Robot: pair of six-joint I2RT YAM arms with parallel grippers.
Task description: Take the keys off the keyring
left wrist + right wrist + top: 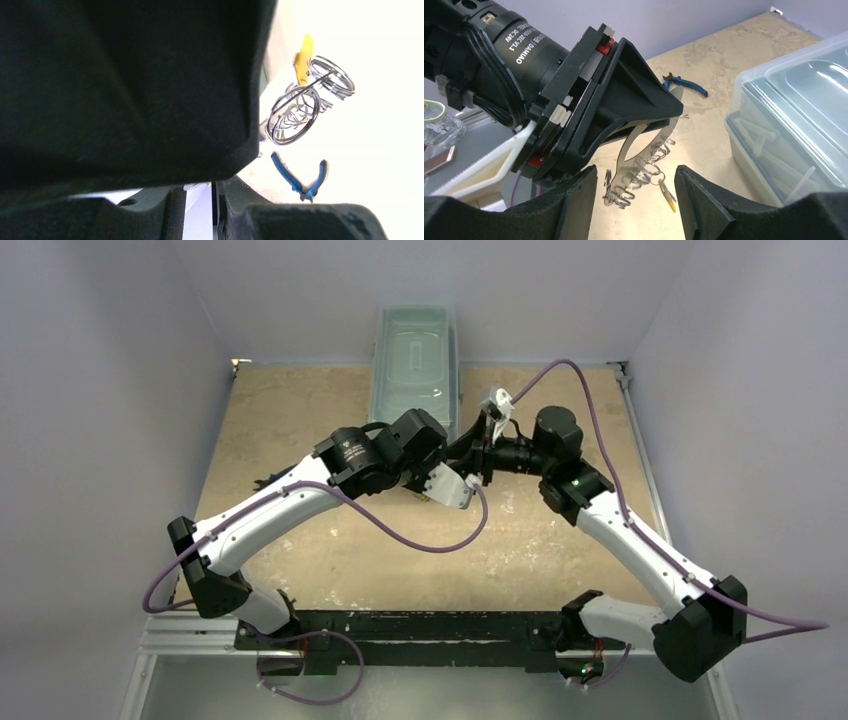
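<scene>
Keyring, thin silvery oval metal loop (662, 135), clenched aloft in left jaws mid-frame, presumably to hang small silvery keys (646, 170) free between parted right jaws.

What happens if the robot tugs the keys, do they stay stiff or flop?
Probably flop and swing: the keys dangle loose below the keyring pinched in the left gripper. Likely to tangle, since several rings hang bunched together.
</scene>
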